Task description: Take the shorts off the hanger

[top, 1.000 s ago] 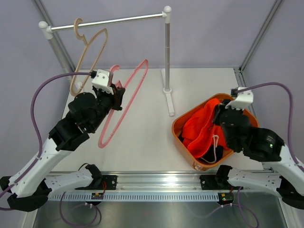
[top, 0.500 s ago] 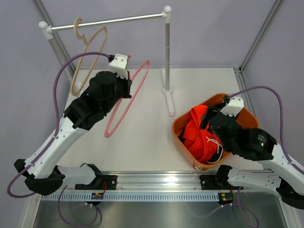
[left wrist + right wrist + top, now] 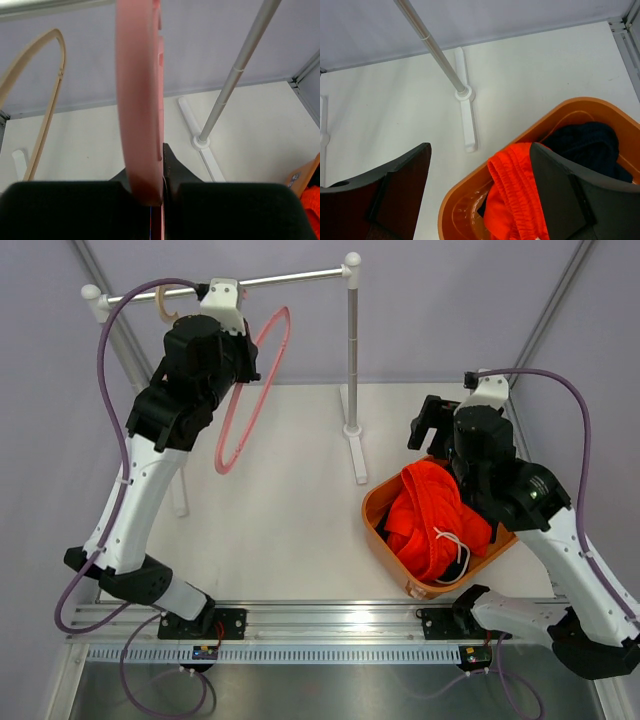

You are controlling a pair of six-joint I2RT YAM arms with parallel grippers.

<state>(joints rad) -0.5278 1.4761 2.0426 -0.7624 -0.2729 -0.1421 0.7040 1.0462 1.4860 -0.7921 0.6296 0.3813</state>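
**Top view.** The left tool sits high, close under the metal rail. It is clamped on a slim pink hanger, a smooth plastic loop whose long axis slants down and to the near-left from the tool. Just left of this tool, the hook of a beige hanger curls over the rail. The right tool hangs with its fingers spread and holds nothing, above the far end of a glossy orange bin. On the near side of this tool, the orange shorts lie crumpled in the bin. The heap runs far to near, with a white drawstring looped on top. The surface is matte white and the walls are pale lilac-grey.

**Left wrist.** The black fingers pinch the pink hanger's flat edge, which rises straight ahead. The round grey post stands to the right on its white foot.

**Right wrist.** Between the wide-apart fingers lies the ribbed orange waistband. The navy shorts, soft and bunched, lie just past the right finger, inside the bin.
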